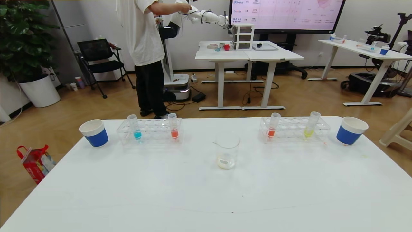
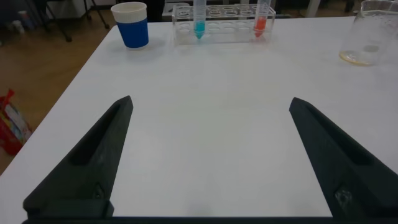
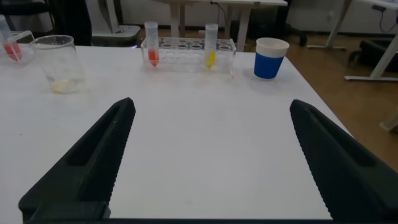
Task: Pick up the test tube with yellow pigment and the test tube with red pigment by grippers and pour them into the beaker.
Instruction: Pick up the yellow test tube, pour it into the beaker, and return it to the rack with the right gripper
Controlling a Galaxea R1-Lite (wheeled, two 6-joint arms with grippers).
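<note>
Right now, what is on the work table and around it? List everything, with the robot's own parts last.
white table: one, carries everything below
beaker: one, clear glass, table centre, pale residue at its bottom
left rack: one, clear, holds the blue tube and a red tube
right rack: one, clear, holds the test tube with red pigment and the test tube with yellow pigment
paper cups: two, blue and white, one at the far left, one at the far right
red bag: one, on the floor, left of the table
person: one, white shirt, standing in the background
left tool: black, open, low over bare table
right tool: black, open, low over bare table

Beaker (image 1: 227, 154) between two racks (image 1: 150, 131) (image 1: 294, 129)
</note>
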